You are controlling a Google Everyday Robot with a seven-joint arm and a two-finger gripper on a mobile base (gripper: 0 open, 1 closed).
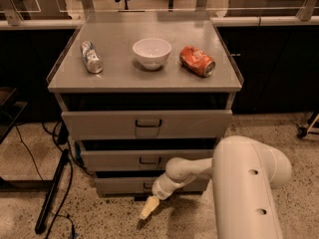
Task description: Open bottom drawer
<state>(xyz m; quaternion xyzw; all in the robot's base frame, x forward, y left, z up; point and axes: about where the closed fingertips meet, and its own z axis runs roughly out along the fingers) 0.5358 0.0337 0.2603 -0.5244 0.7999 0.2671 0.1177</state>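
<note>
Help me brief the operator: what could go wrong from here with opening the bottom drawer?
The hand sits low by the floor, below the handle of the bottom drawer, so it may scrape the floor or miss the handle. The arm covers part of that handle, hiding the grasp. A jolt could roll the red can lying on top.

— Where's the one camera looking from?
— From high up in front of the drawer cabinet [99,126], tilted down over the counter [124,78].
— Close in?
— Fairly. The robot's arm [249,183] fills the lower right, and the end effector [149,208] hangs low at centre, before the bottom drawer [119,185], near the floor [99,218].
</note>
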